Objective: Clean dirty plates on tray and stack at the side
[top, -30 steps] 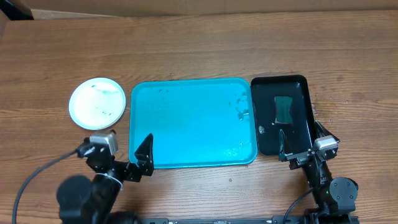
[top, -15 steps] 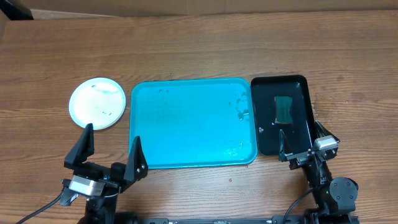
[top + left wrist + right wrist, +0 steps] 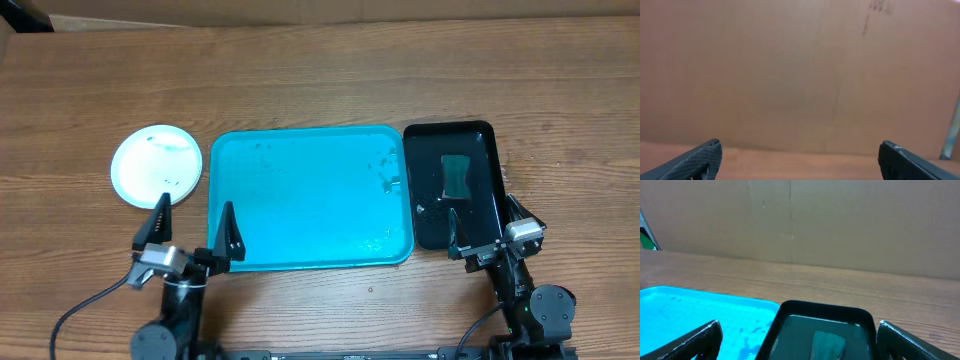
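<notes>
The wooden table (image 3: 320,80) carries everything. At its centre sits the blue tray (image 3: 300,205), and no plate lies in it.

The trouble I would watch for starts here. The left gripper (image 3: 191,232) hangs at the blue tray's 7 o'clock corner, one finger over the rim. A careless sweep could catch that rim and shove the blue tray against the black tray (image 3: 487,150), which lies right beside it at 3 o'clock.

At the blue tray's 9 o'clock, near but apart, a white plate (image 3: 157,168) lies on the bare wood. Whether the other plates are stacked beneath it cannot be told from above. If they are, the job looks close to done. A knock from the left arm, just at the plate's 6 o'clock, could then scatter the pile.

The left gripper's fingers stand wide with nothing between them. The right gripper (image 3: 487,225), at the black tray's 6 o'clock, is equally wide and empty.

A dark green sponge (image 3: 458,176) lies in the middle of the black tray, its only load. Smallest of all, a few dark flecks (image 3: 386,178) and wet-looking marks dot the blue tray toward 3 o'clock.
</notes>
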### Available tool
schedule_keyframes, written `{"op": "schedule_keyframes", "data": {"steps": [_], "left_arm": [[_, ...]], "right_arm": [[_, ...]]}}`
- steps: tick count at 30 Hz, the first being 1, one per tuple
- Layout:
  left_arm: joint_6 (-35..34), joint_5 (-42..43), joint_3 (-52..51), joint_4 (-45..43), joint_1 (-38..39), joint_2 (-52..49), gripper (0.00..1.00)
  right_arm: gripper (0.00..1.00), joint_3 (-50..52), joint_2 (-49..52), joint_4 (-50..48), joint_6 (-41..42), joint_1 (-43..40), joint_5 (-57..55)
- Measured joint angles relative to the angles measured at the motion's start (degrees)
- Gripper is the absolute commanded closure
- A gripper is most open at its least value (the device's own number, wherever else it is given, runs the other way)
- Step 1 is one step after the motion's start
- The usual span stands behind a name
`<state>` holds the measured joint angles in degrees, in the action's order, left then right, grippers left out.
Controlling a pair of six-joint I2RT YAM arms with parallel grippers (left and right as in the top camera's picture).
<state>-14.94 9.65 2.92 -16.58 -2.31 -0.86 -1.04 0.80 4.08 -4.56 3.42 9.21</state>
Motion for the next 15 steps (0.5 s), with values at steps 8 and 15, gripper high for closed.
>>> {"op": "schedule_keyframes", "data": {"steps": [8, 15], "left_arm": [[-0.02, -7.61, -2.4, 5.64, 0.0, 0.02, 0.0], [2.78, -13.57, -2.45, 20.7, 0.0, 0.07, 0.0]], "right_arm": [[0.0, 0.0, 0.0, 0.02, 0.0, -0.02, 0.0], [0.0, 0.0, 0.0, 0.02, -0.02, 0.0, 0.0]]}}
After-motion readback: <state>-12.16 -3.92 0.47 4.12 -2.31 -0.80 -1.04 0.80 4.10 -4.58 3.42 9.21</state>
